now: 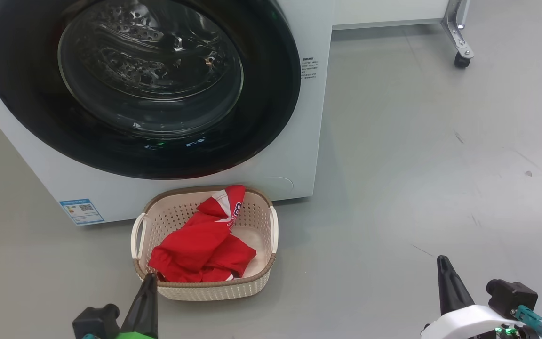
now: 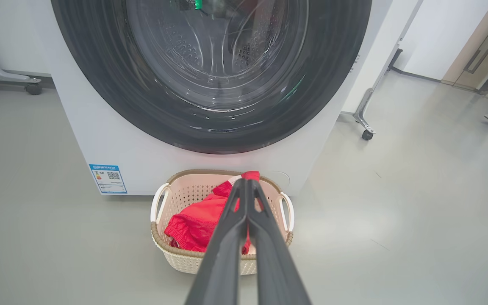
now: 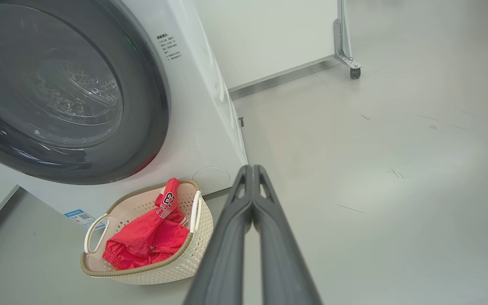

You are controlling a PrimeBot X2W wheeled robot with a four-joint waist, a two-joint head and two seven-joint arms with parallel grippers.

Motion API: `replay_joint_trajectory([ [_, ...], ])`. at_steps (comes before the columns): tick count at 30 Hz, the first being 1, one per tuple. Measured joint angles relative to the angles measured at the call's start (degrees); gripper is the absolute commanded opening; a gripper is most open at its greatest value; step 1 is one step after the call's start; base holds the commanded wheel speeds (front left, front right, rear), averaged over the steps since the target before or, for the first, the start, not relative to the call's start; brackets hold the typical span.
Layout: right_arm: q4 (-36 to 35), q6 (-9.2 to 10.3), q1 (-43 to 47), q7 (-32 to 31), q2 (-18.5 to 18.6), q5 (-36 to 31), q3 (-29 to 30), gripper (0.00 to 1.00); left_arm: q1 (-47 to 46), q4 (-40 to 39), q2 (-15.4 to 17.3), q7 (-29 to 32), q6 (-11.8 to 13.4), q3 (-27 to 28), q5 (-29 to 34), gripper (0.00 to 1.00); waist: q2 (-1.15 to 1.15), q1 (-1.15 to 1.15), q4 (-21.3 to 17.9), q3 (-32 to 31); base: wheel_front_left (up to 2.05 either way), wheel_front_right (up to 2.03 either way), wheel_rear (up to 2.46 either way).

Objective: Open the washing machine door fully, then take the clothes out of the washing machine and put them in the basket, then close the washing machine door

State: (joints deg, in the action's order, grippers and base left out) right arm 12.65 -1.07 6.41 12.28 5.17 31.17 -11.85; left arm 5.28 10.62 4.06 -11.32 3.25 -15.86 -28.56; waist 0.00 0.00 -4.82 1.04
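Two clenched, empty grippers: left gripper [image 1: 150,277] sits just before the basket [image 1: 205,284] containing the red clothes [image 1: 200,245]; right gripper [image 1: 442,259] is well aside. Beyond, the washing machine door [image 1: 271,94] looks shut. A forward lunge could shove the basket.

Red clothes [image 1: 203,247], cream perforated basket [image 1: 214,289], black-rimmed door [image 1: 271,117].

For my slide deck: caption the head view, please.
Washing machine door closed, red clothes in the basket; left hand and right hand shut, empty.
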Motion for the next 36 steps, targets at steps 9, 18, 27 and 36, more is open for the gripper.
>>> replay_joint_trajectory([
  [9, -0.07, -0.38, -0.18, -1.92, -0.32, 6.24, 1.75, 0.0, -0.05, -0.02, -0.11, 1.31, -0.57, 1.72, -6.69, 0.0, 0.0, 0.0, 0.49, -0.07, 0.0, 0.0, 0.0],
  [18, -0.03, -0.89, -1.1, -3.52, -0.34, 12.78, 3.46, 0.0, -0.27, 0.02, -0.07, 3.18, -1.59, 3.36, -13.63, 0.0, 0.0, 0.0, 0.99, -0.14, 0.0, 0.0, 0.0],
  [27, 0.12, -1.4, -1.86, -5.42, -0.34, 19.3, 5.11, 0.0, -0.87, 0.29, 0.07, 4.38, -2.55, 4.97, -20.56, 0.0, 0.0, 0.0, 1.48, -0.22, 0.0, 0.0, 0.0],
  [36, 0.43, -1.91, -2.8, -6.98, -0.36, 25.79, 6.75, 0.0, -1.96, 0.87, 0.2, 5.82, -3.36, 6.64, -27.49, 0.0, 0.0, 0.0, 1.97, -0.31, 0.0, 0.0, 0.0],
])
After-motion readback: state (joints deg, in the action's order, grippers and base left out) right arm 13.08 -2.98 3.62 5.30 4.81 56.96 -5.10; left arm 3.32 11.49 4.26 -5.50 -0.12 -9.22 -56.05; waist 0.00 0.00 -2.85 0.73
